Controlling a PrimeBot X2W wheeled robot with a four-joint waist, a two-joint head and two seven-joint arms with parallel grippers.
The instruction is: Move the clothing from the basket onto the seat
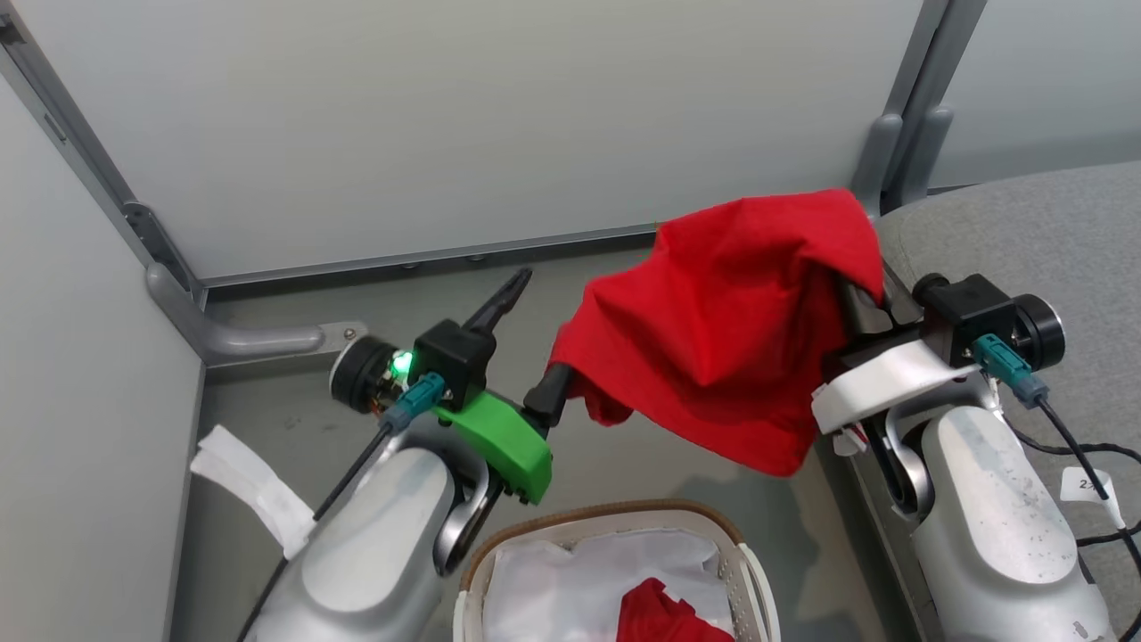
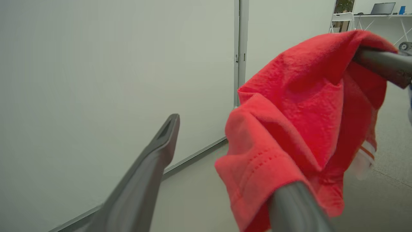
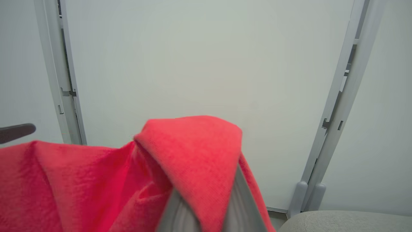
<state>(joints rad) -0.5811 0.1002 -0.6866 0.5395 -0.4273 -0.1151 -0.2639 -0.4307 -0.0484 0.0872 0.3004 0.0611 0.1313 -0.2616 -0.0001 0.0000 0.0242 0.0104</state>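
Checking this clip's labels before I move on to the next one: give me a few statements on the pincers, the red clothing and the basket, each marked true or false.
1. The right pincer is shut on the red garment. True.
2. The left pincer is clamped on that garment. False: it stands open, and the cloth only drapes over one finger.
3. The basket holds no red clothing. False: a second red piece lies on its white lining.
4. The held garment hangs clear of the basket rim. True.
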